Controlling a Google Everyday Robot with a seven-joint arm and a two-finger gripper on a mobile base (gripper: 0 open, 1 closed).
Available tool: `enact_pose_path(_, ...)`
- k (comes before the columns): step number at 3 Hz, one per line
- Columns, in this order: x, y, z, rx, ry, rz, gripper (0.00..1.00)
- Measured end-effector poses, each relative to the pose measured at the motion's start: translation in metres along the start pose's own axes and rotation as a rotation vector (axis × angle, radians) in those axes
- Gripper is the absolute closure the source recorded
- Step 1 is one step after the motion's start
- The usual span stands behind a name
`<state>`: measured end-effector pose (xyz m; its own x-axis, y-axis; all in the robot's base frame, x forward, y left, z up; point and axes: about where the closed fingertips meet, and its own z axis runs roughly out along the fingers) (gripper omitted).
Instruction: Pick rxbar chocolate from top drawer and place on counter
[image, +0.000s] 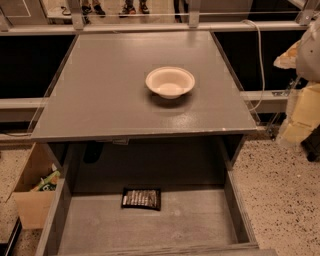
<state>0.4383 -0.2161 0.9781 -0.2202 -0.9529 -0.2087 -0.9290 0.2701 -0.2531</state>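
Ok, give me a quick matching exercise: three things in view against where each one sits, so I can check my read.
Things:
1 rxbar chocolate
2 white bowl
3 cardboard box

Places:
A on the counter
B on the floor beside the top drawer
C inside the top drawer, near its back

Pairs: 1-C, 2-A, 3-B. The hand is in view.

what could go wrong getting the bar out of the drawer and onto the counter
The rxbar chocolate lies flat at the back of the top drawer, near the counter edge: a reach may clip that edge, and the flat wrapper may slip. Placing may bump the white bowl. The gripper is in view.
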Motion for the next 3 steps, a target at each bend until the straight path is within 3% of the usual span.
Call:
enact_pose_path(2,0.001,0.001,-0.005,-0.001,-0.028,-0.013,0.0)
enact_pose_path(3,0.002,0.011,0.003,-0.022,-0.09,-0.03,0.0)
